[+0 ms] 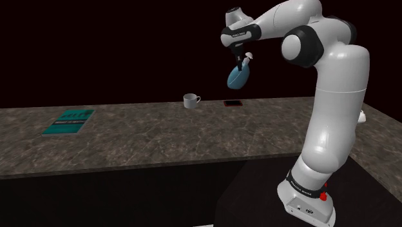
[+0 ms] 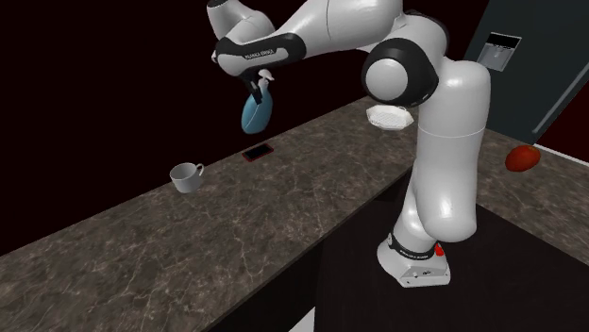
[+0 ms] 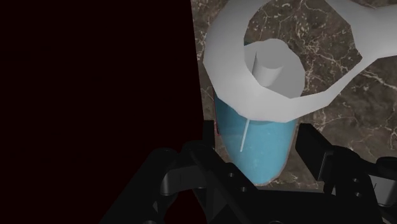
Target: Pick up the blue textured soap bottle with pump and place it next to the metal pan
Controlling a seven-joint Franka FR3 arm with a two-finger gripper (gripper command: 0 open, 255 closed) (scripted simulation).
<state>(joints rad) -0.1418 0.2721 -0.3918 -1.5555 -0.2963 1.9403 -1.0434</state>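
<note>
**Bottle Hanging High**

The claw [image 1: 241, 62] is squeezing the blue soap bottle [image 1: 236, 78], holding it high over the tabletop [image 1: 161, 129]. It is hanging tilted and could be slipping out if the arm [image 1: 336, 97] is jerking.

The soap bottle [image 1: 236, 77] hung in the gripper [image 1: 241, 62] well above the counter [image 1: 161, 138], with open air around it. In the shoulder view a phone [image 1: 232, 103] lay at six o'clock from the bottle, a mug [image 1: 191, 100] stood at eight, and a book [image 1: 68, 121] lay far off near nine. A wide stretch of counter opened between mug and book. The arm [image 1: 332, 122] rose at four.
</note>
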